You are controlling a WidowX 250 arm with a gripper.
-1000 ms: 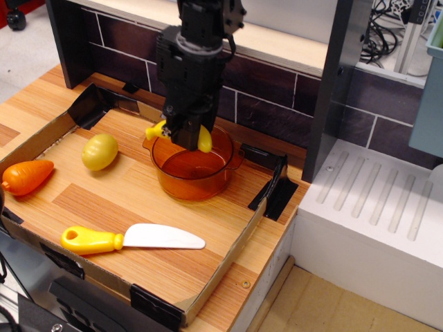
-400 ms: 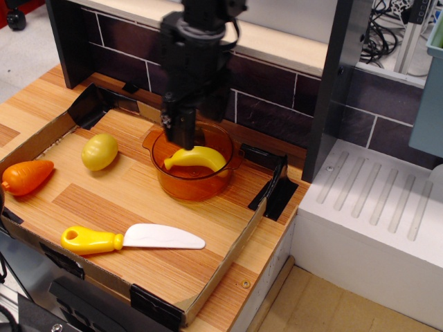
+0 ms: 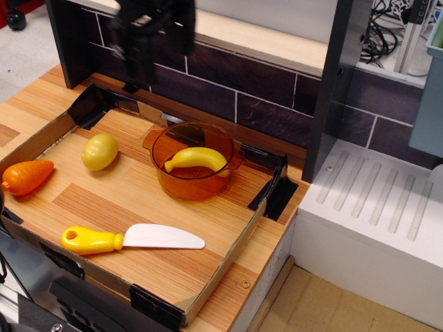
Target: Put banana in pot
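The yellow banana (image 3: 196,158) lies inside the translucent orange pot (image 3: 223,177), its curve resting across the pot's inside. The pot stands near the back of the wooden tray. My gripper (image 3: 142,66) is a dark, motion-blurred shape at the top left, well above and behind the pot, clear of the banana. Its fingers are too blurred to tell whether they are open or shut. Nothing shows between them.
A yellow-green lemon (image 3: 100,151) and an orange carrot (image 3: 27,176) lie at the tray's left. A white knife with a yellow handle (image 3: 131,238) lies near the front. The cardboard-edged wooden tray (image 3: 228,259) sits by a dark brick wall (image 3: 263,97). A white drainboard (image 3: 374,207) is to the right.
The banana went from my gripper's hold above the pot to lying inside it. My gripper let go, rose and moved up and to the left, away from the pot.
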